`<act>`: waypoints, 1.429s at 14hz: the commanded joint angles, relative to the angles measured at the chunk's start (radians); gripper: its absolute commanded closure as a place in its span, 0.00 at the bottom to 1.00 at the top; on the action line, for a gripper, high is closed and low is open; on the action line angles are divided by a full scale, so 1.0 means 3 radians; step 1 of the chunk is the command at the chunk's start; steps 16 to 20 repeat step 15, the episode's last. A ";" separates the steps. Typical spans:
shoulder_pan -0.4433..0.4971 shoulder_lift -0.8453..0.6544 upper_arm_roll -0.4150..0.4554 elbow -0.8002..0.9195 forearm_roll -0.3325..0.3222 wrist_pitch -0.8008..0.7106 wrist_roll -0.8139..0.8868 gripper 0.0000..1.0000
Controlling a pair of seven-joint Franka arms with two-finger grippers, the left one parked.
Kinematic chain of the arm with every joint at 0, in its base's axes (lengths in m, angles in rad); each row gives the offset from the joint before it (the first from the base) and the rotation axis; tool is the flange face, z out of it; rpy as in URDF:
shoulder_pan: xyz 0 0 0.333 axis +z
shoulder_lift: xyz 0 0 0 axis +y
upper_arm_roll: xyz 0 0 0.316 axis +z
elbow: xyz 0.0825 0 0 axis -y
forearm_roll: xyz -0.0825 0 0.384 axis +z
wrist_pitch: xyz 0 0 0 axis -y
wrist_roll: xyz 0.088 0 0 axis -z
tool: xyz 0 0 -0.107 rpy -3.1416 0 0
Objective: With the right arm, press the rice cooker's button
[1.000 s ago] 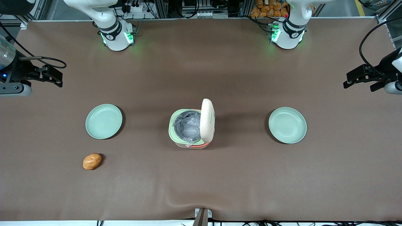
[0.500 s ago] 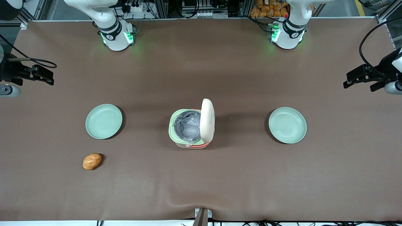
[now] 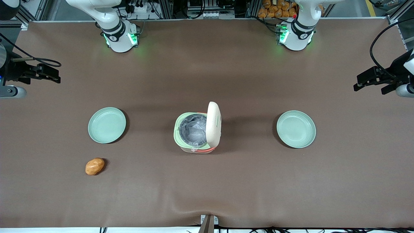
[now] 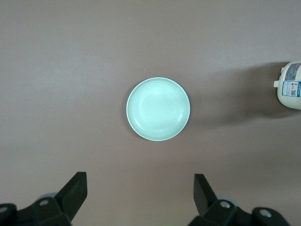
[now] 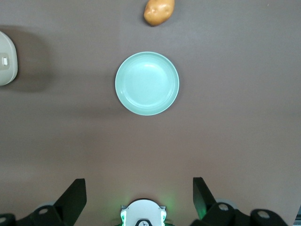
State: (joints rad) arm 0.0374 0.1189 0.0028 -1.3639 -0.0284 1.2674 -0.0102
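Two pale green plates are seen on the brown counter, one toward the working arm's end, the other toward the parked arm's end. The rice cooker is set between them, well apart from each, with its cream lid stood upright and the grey inner pot exposed. Crumpled clear film is noted inside the pot; what lies under it cannot be made out. No button can be told on the cooker from the front view, and only a cut-off edge of the cooker is caught by the right wrist view.

The right arm is cut off by the frame edges. Its gripper is held above the counter's edge at the working arm's end, well apart from the cooker and farther from the front camera than the nearer plate. The fingers are spread wide, with nothing held between them.

A potato is recorded nearer the front camera than that plate, apart from it.
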 commanded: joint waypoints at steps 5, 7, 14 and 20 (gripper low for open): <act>-0.0125 -0.0038 -0.0025 -0.0035 0.0197 -0.0170 -0.0027 0.00; -0.0099 -0.0038 -0.0015 -0.0025 0.0162 -0.0165 -0.0027 0.00; -0.0104 -0.0044 -0.0015 -0.0025 0.0161 -0.0139 -0.0027 0.00; -0.0099 -0.0044 -0.0015 -0.0025 0.0166 -0.0139 -0.0017 0.00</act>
